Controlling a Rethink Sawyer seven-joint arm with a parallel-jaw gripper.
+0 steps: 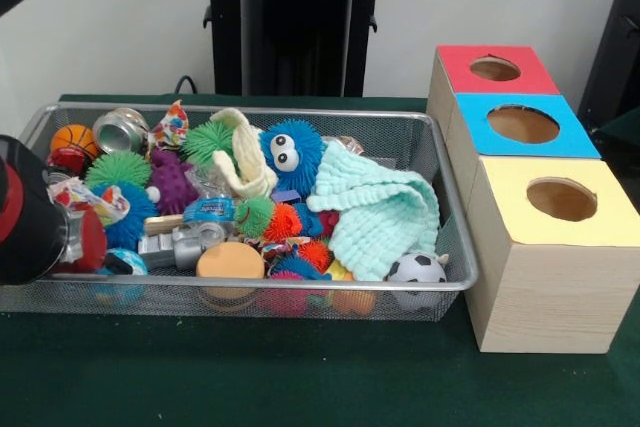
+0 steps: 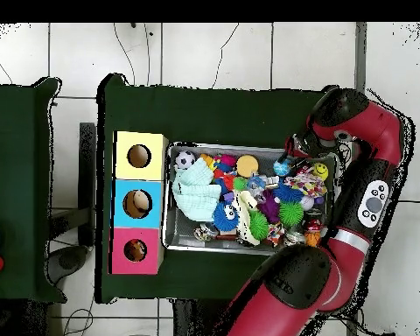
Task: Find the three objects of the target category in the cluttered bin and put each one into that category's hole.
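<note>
Front view: blue-labelled packet [image 1: 208, 209], print unreadable, among bin [image 1: 250, 297] clutter.

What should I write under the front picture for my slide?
A mesh bin full of toys beside three boxes with red, blue and yellow tops.

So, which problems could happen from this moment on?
The bin is packed tight, so a grab may lift a neighbour along with the target. The mint cloth may hide items beneath it. The soccer ball sits in a corner against the mesh, probably awkward to reach. The claw's state cannot be judged.
</note>
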